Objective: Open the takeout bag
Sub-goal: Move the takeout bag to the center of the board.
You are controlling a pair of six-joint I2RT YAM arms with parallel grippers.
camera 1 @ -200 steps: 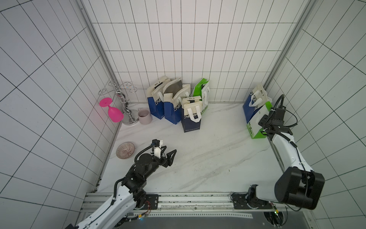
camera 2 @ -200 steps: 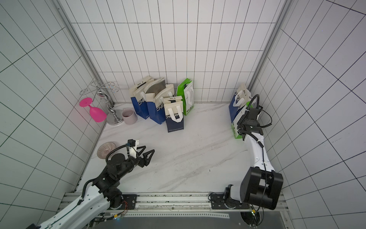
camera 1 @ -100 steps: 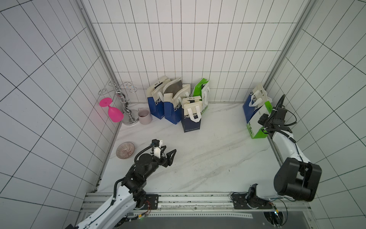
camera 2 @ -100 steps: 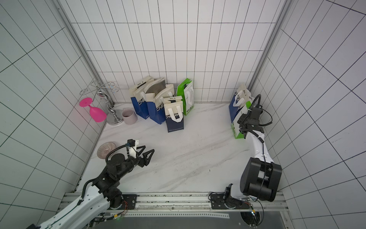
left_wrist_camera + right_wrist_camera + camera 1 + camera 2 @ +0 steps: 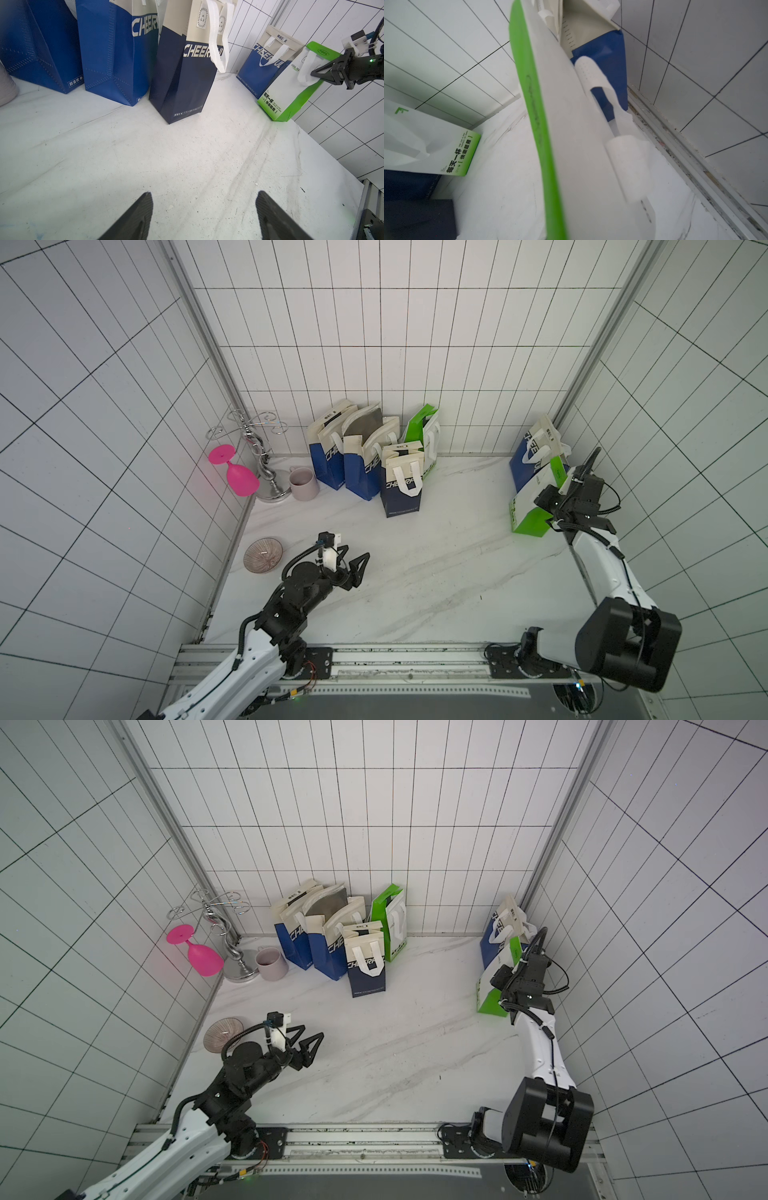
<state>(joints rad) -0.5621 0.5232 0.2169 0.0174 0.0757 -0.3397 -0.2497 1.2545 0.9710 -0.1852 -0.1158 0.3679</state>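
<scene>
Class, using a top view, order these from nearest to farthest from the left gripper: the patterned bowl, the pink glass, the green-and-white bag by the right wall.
1. The patterned bowl, left edge, beside the left gripper.
2. The pink glass, back left corner.
3. The green-and-white bag, across the table, right wall.

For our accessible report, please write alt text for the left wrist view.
The right tool, shut, pinches the white handle of a green-and-white bag. A navy bag and blue bags stand nearby; the open left tool hovers over the marble table.
</scene>
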